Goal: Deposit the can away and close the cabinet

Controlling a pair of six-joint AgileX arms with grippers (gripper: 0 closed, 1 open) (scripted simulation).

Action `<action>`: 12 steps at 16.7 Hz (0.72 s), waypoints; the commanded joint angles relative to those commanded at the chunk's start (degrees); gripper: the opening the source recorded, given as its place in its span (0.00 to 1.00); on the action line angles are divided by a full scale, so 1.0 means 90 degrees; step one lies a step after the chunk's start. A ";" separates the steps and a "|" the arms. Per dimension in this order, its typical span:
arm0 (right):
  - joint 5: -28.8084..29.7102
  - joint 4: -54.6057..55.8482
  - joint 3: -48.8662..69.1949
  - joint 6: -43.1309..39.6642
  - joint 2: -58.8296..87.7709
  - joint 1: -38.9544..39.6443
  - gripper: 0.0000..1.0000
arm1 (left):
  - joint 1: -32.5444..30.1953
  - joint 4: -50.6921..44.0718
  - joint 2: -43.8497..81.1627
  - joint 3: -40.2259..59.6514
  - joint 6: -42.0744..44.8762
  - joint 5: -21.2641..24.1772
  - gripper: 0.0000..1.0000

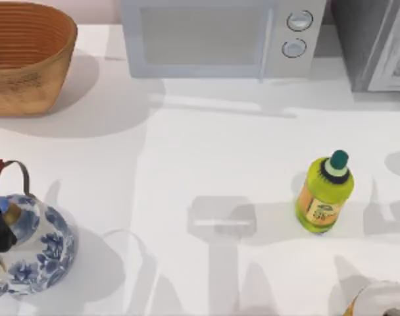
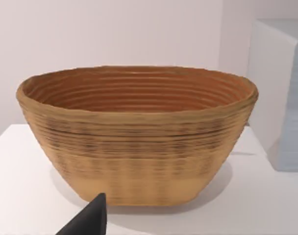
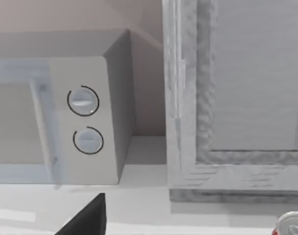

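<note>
White table against a pale wall, lit from above.

Table: plain white, soft grey shadows across it. Far left, woven basket; far centre, grey microwave with two round dials on its right side. Near left, blue-and-white patterned teapot. Right of centre, green bottle standing upright. Wall behind is bare and off-white.

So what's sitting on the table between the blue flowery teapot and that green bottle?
Nothing. In the top view the table between the teapot and the green bottle is bare white surface carrying shadows.
</note>
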 joint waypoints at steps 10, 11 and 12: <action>-0.0543 0.4859 0.0576 0.0056 0.7029 -0.0255 1.00 | 0.0000 0.0000 0.0000 0.0000 0.0000 0.0000 1.00; -0.0602 0.5318 0.0630 0.0006 0.7600 -0.0368 1.00 | 0.0000 0.0000 0.0000 0.0000 0.0000 0.0000 1.00; -0.0659 0.5763 0.0687 -0.0050 0.8138 -0.0494 1.00 | 0.0000 0.0000 0.0000 0.0000 0.0000 0.0000 1.00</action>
